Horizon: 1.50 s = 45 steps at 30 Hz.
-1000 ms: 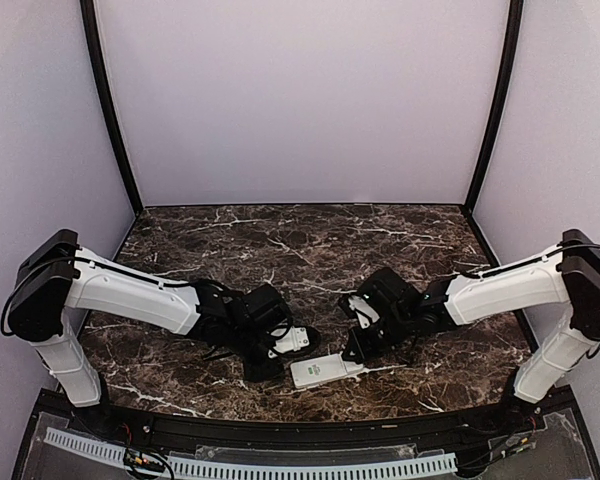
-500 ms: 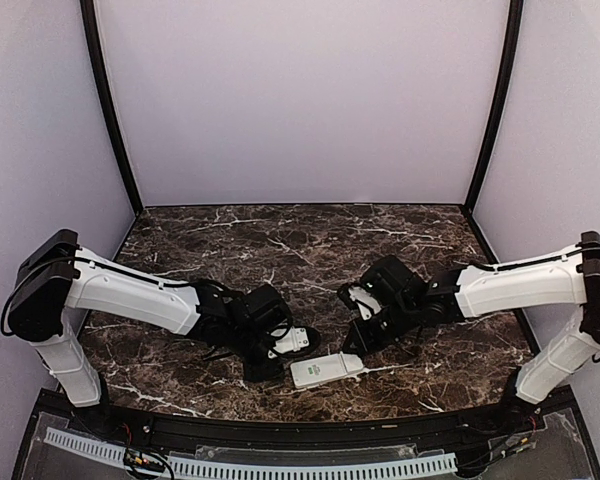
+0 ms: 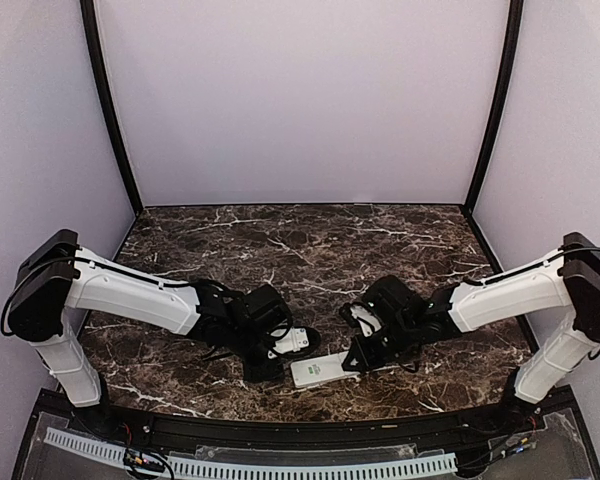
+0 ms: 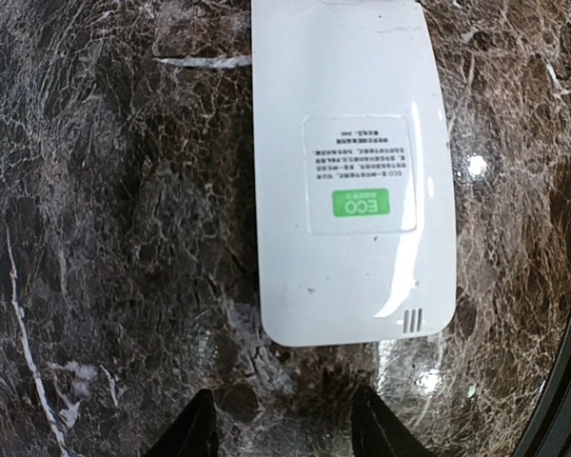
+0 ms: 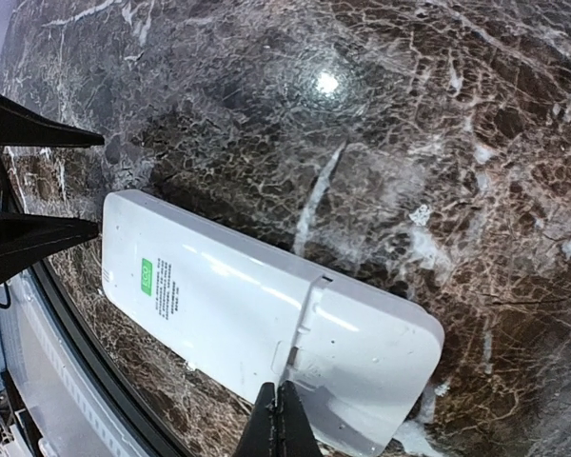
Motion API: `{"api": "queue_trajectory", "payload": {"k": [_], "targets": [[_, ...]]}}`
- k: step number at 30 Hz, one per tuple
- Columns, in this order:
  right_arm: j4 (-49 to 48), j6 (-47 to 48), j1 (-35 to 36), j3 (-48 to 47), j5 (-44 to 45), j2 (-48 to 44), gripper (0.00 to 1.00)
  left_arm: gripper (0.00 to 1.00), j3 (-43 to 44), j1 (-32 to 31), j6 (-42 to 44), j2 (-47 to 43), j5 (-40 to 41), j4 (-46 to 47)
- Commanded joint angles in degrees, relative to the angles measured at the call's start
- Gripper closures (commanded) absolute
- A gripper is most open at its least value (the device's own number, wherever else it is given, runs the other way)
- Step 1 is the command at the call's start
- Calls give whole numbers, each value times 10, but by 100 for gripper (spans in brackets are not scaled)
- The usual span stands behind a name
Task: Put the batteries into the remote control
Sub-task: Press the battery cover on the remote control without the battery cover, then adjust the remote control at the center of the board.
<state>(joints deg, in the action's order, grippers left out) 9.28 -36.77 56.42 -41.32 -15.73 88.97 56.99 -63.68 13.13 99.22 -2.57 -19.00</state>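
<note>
okay, the remote control (image 3: 320, 370) is lying flat on the dark marble table (image 3: 310, 250), right up by the near edge, between the two arms. it's face down: the left wrist view shows a plain white back with a label and a green sticker (image 4: 360, 202), and no buttons or display on show.

the left gripper (image 3: 285, 355) is low over the table at the remote's left end. from its own camera, the left gripper (image 4: 285, 433) has its fingers spread wide apart with only marble between them. the rounded end of the remote (image 4: 352, 181) sits just ahead of the tips, and i can't tell whether they touch it.

now the other side. the right gripper (image 3: 352, 360) is down at the remote's right end. its wrist view shows the right gripper (image 5: 278, 424) with both fingers pressed together into a single point. that point sits over the white back of the remote (image 5: 266, 314), just beside the seam (image 5: 305, 319) that crosses the casing near that end. i can't say for sure that the tip is pressing on the plastic. it's clamped on nothing, just tip to tip.
</note>
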Motion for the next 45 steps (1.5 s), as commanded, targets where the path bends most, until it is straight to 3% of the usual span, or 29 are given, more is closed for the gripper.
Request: {"api": "queue_trajectory", "payload": {"k": [1,9,14,20,29,34,38,45], "targets": [[12,-6,4,14,7,15,100,53,11,-5,5,1,-3,-15],[84,7,4,-42,24,-45,100,53,12,-6,7,1,-3,-14],[153,-44,-7,-59,112,-87,100,53,13,-8,9,2,-1,-13],[256,-132,-11,-58,212,-46,100,56,13,-12,12,2,0,-12],[261,-133,0,-80,223,47,100,63,12,-14,10,4,-3,-12],[270,-132,7,-89,230,60,100,74,13,-14,10,7,-6,-12],[266,-133,9,-87,228,61,100,98,15,-14,9,10,-7,-14],[251,-131,10,-90,215,64,100,100,19,-15,5,21,-20,-18]]}}
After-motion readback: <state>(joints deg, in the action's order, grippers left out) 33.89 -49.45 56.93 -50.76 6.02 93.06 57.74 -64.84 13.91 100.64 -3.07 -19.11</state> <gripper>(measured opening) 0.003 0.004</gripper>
